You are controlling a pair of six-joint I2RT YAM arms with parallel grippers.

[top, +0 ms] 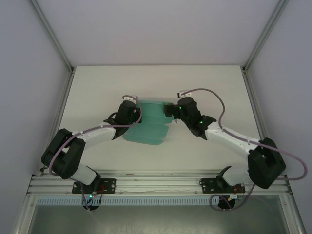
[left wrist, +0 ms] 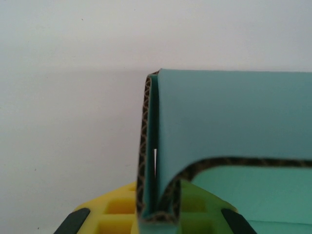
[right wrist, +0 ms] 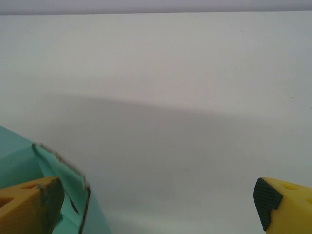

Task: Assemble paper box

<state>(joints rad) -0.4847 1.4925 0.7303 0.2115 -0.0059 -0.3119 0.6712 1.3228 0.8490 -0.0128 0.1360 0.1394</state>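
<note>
The teal-green paper box [top: 148, 129] lies partly folded at the table's middle, one wall raised at the back. My left gripper [top: 135, 110] is at its back left corner. In the left wrist view a folded double wall of the box [left wrist: 234, 117], brown corrugated edge showing, stands pinched between the yellow fingers [left wrist: 112, 209] of my left gripper [left wrist: 158, 217], which is shut on it. My right gripper [top: 170, 111] is at the box's back right edge. It [right wrist: 156, 204] stands wide open, its left finger [right wrist: 29, 204] against a teal flap [right wrist: 19, 161] and its right finger [right wrist: 285, 202] over bare table.
The white table [top: 204, 83] is walled by pale panels and aluminium posts [top: 53, 39]. A metal rail [top: 156, 183] carrying both arm bases runs along the near edge. Cables loop off both arms.
</note>
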